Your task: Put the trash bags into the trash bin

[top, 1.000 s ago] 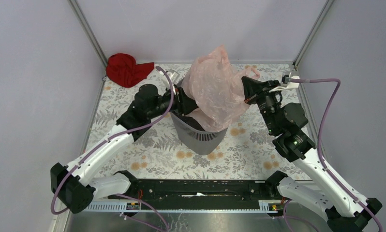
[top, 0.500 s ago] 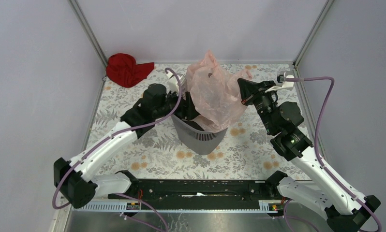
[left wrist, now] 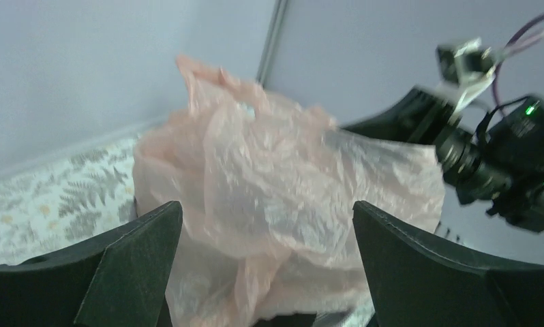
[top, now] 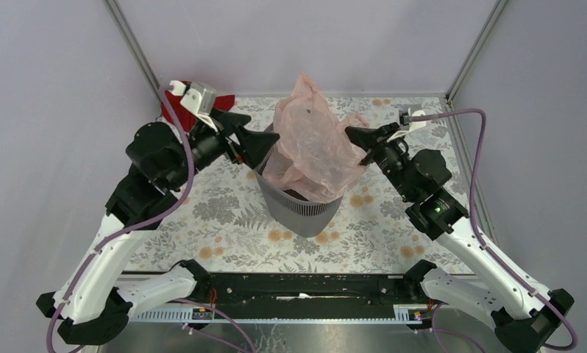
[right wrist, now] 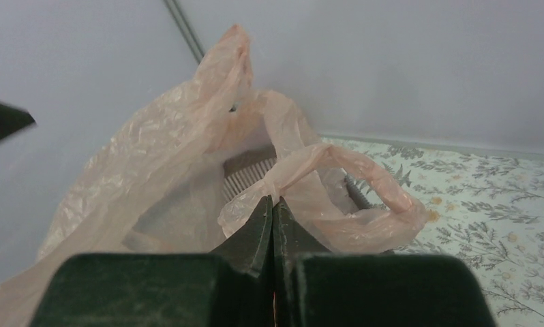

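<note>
The pale pink trash bag (top: 309, 143) stands crumpled out of the mouth of the dark grey mesh trash bin (top: 298, 209), its lower part inside. My right gripper (top: 349, 132) is shut on the bag's film by a handle loop (right wrist: 365, 204), at the bin's right rim. In the right wrist view the shut tips (right wrist: 273, 201) pinch the pink film, with the bin's rim (right wrist: 245, 174) behind. My left gripper (top: 263, 129) hangs open just left of the bag, touching nothing. The left wrist view shows the bag (left wrist: 283, 177) ahead of my open left gripper (left wrist: 266, 208).
A red cloth (top: 170, 112) lies at the back left corner, partly hidden by my left wrist. Grey walls close in the floral table cover (top: 224, 213) on three sides. In the left wrist view my right arm (left wrist: 487, 157) is just beyond the bag.
My left gripper has opened, let go of the bag and pulled back up and to the left. The bag and my right gripper have shifted slightly left.
</note>
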